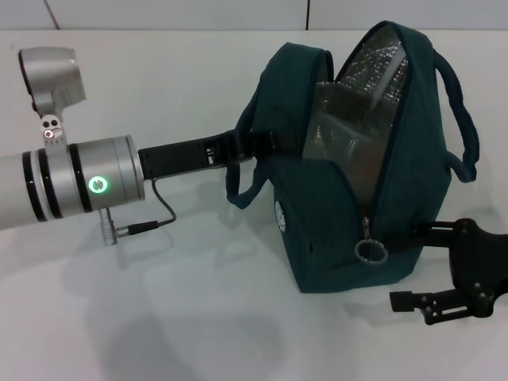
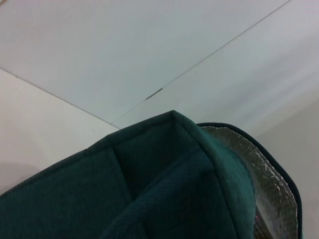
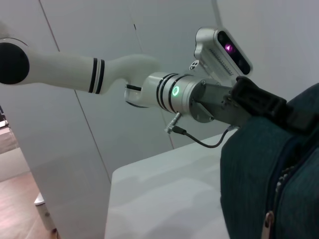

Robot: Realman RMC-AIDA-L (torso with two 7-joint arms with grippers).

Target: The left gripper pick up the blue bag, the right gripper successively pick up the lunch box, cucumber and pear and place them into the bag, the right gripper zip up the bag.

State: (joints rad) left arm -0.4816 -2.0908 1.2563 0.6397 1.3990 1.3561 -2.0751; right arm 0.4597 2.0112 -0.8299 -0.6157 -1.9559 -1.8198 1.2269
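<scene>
**Mia:** What is that big thing on the white, smooth worktop (image 1: 198, 317)?

**Ben:** A dark teal cloth bag (image 1: 333, 238) with soft loop handles. It stands up, and its mouth gapes open at the top. Inside is crinkly, shiny silver foil (image 1: 381, 59).

**Mia:** Which way does it point?

**Ben:** Its long side runs from close to the robot to far away. The zip goes the same way. A round metal ring pull (image 1: 370, 251) hangs down at the near end.

**Mia:** Who holds it?

**Ben:** The left end effector (image 1: 266, 141), a black claw on a round silver arm with a green ring light (image 1: 98, 185). It pinches the bag's top edge on the left side. A thin black cable (image 1: 163, 206) droops under it.

**Mia:** And the other claw?

**Ben:** The right end effector (image 1: 421, 266) sits low beside the bag's right side. Its black fingers are spread apart, and it grips nothing.

**Mia:** What about the room?

**Ben:** Flat, pale wall panels (image 3: 70, 149) with thin dark lines between them, and a brown wooden floor (image 3: 20, 209).
</scene>
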